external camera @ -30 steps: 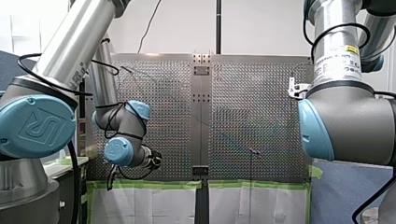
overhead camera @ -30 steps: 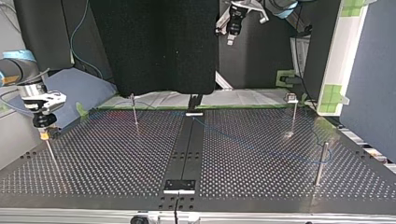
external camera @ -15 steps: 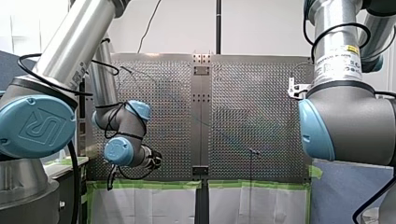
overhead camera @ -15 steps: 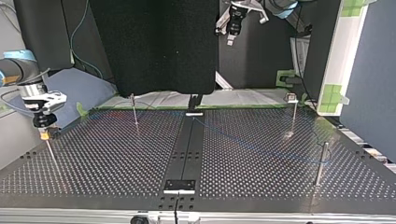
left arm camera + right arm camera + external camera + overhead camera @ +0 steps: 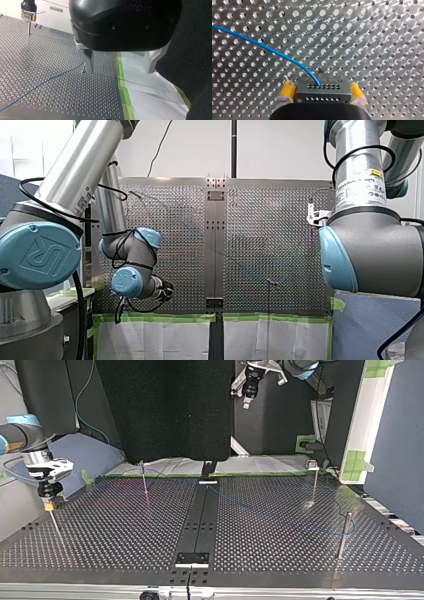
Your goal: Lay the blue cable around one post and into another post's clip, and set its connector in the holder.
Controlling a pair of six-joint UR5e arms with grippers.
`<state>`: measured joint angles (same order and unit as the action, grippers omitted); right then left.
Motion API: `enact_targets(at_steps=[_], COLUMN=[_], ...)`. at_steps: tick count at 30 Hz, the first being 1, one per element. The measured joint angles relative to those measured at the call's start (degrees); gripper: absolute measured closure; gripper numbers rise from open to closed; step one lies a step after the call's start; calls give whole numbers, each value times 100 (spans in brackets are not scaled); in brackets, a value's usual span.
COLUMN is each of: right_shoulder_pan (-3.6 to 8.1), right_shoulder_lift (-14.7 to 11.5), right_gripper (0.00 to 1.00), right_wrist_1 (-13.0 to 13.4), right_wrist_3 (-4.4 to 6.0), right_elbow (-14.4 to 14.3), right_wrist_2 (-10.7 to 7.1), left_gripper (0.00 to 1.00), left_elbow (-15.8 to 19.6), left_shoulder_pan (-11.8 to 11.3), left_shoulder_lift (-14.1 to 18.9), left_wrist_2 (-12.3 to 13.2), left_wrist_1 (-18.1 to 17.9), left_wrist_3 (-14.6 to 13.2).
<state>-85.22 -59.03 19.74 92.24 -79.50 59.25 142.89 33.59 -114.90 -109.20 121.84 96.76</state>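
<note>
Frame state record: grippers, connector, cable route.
left gripper: jaws open, nothing between them
right gripper: yellow pads shut on the connector
connector: grey block, held over the perforated table
blue cable: exits the connector; reaches the thick post at the top view's right
clip post: cannot tell whether the cable is in its clip

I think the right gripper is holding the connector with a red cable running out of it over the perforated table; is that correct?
Not quite: the cable is blue, not red. The right wrist view shows the right gripper holding the connector, with the blue cable running out of it over the perforated table.
</note>
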Motion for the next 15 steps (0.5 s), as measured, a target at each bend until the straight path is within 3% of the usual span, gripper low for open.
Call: enact_targets(at_steps=[1, 15], right_shoulder_pan=[-1, -3], right_shoulder_lift=[0, 4], right_gripper=[2, 2], right_wrist_1=[11, 103], right_wrist_3=[5, 76], right_elbow=[0, 0], right_wrist_2=[0, 0], left_gripper=[0, 0], left_elbow=[0, 0], left_shoulder_pan=[0, 0], left_shoulder_lift=[0, 0], left_wrist_2=[0, 0], left_wrist_1=[0, 0], left_wrist_3=[0, 0])
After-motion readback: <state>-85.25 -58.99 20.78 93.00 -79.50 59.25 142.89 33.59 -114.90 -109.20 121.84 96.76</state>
